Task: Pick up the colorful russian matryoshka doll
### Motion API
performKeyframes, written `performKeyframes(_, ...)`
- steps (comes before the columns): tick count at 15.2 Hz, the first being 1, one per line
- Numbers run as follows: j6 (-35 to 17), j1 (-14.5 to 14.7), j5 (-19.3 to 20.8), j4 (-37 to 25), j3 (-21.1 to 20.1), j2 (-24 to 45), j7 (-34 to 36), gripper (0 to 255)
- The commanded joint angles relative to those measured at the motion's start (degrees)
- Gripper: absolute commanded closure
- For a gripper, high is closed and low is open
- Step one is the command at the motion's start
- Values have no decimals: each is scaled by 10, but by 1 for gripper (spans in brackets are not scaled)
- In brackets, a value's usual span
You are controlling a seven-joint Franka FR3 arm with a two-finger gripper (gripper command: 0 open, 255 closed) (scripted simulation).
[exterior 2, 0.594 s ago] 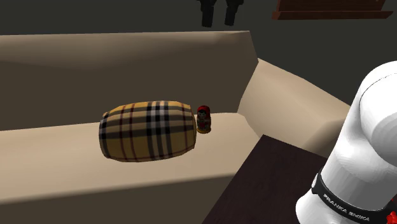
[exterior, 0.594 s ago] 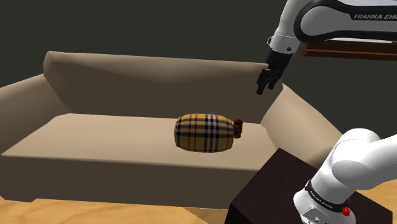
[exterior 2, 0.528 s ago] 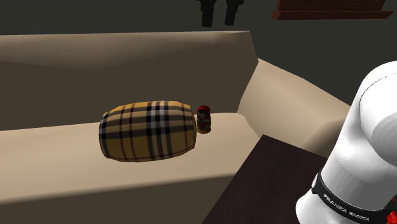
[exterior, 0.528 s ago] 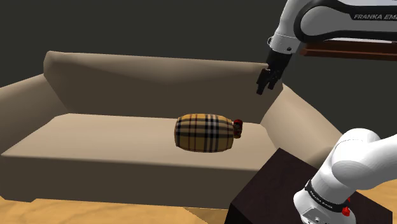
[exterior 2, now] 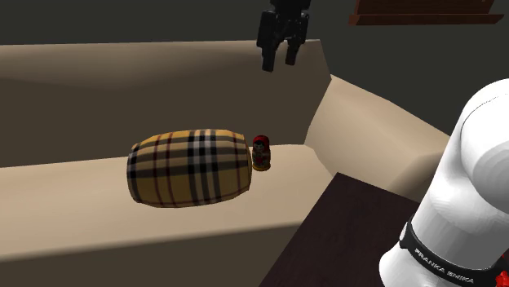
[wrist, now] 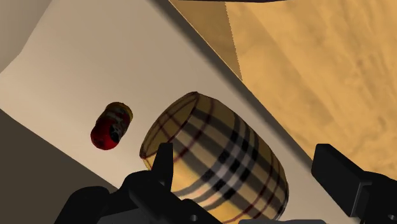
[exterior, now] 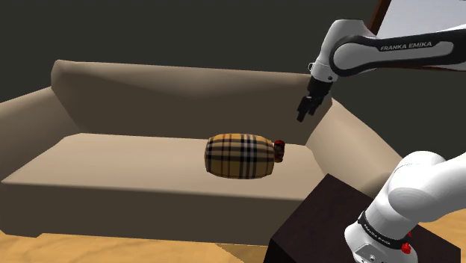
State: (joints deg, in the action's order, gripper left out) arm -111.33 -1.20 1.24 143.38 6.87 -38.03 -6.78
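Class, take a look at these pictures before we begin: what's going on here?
A white robot arm is set to pick up the small red doll, which sits on the beige sofa seat, close beside one end of a plaid, barrel-shaped cushion. The black gripper hangs open in the air above them, near the backrest, holding nothing. The doll has not been touched yet.

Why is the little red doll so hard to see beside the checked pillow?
Shoulder view: the light is dim, and the small red painted doll peeks out from behind the tan plaid barrel-shaped cushion. Second exterior view: dim too, so the doll's colours look dark. Wrist view: the beige sofa seat is brightly lit, so the doll stands out clearly.
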Motion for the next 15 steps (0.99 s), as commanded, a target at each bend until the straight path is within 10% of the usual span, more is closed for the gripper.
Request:
performKeyframes(1, -39, -4, 6, 14, 17, 19, -23, 0)
performKeyframes(15, -310, 13, -50, 9, 153, 275, -231, 0)
